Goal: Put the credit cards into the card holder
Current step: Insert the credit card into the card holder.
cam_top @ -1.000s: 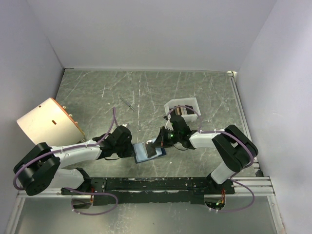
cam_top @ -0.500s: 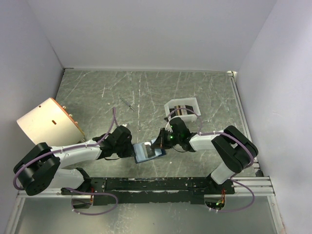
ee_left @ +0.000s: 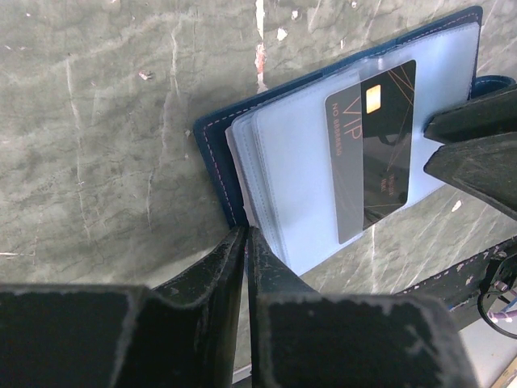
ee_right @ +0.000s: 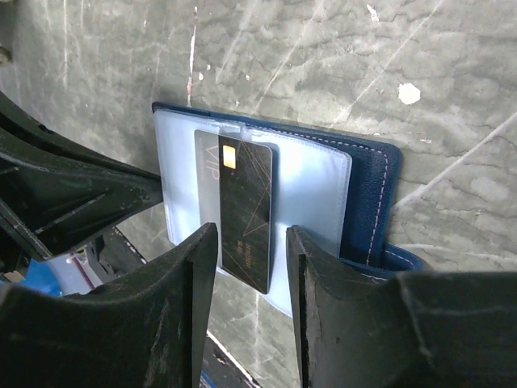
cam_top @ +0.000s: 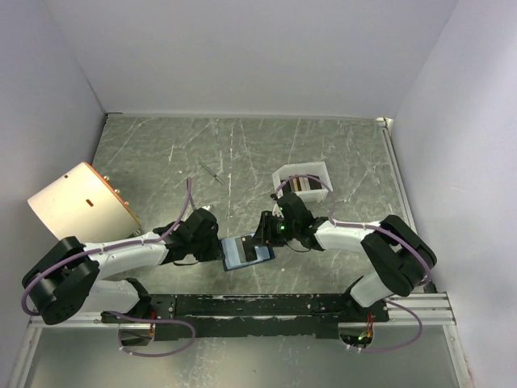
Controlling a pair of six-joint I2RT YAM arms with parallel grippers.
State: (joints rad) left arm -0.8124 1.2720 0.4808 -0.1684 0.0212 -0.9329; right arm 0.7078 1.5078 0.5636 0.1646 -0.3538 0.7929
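The dark blue card holder (cam_top: 242,253) lies open on the table between both arms, its light blue pockets (ee_right: 315,190) facing up. A dark card (ee_right: 246,212) with a gold chip lies partly inside a clear pocket, its right half sticking out. It also shows in the left wrist view (ee_left: 376,149). My right gripper (ee_right: 252,234) is open, its jaws on either side of the card's free end without gripping it. My left gripper (ee_left: 245,232) is shut on the holder's left edge (ee_left: 216,170). More cards (cam_top: 304,184) lie in the white tray.
A white box-like tray (cam_top: 279,173) stands just beyond the right gripper. A tan round-sided object (cam_top: 77,202) sits at the far left by the wall. A thin small dark item (cam_top: 212,172) lies on the table mid-back. The arms' base rail (cam_top: 258,305) runs along the near edge.
The dark card has come down from a tilted pose to lie flat in the holder's pocket. My right gripper shifted slightly left. The left arm has not moved.
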